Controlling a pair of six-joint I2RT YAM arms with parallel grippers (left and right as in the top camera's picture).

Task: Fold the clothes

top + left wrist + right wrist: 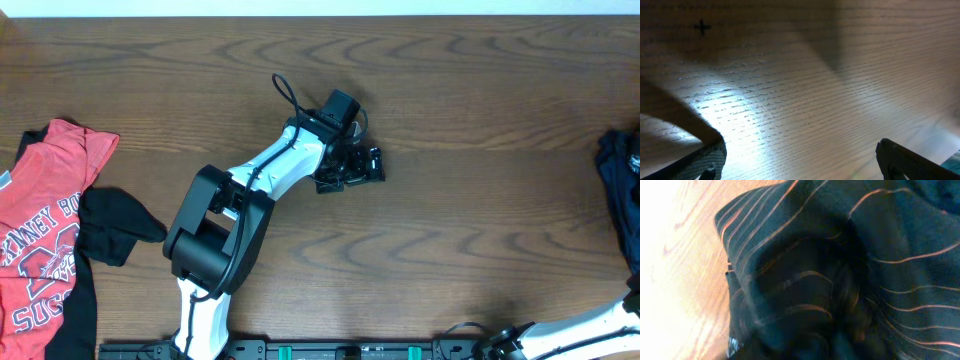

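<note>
While the left arm [225, 235] stretches across the middle of the wooden table [450, 90], the left gripper [350, 168] hangs over bare wood with its jaws spread wide. In the left wrist view we see its 2 fingers [712, 159] at the bottom corners, well apart, with nothing between them but lit wood grain and a small black cross mark [702, 27] farther up the board.

We find the clothes in 2 places. At the table's left edge lies a red T-shirt [40, 235] with white lettering, mostly flat with a few wrinkles, and a black cloth [115, 225] touches its right side. At the far right edge sits a dark blue heap [620, 190], cut off by the frame.

Only part of the right arm [590, 328] shows at the bottom right corner. Its wrist camera is pressed close to a black jersey [840, 270] with thin orange lines, bunched into folds, with a strip of table beside it. The right gripper is partly open, but we cannot tell whether it is clamped on the fabric.
</note>
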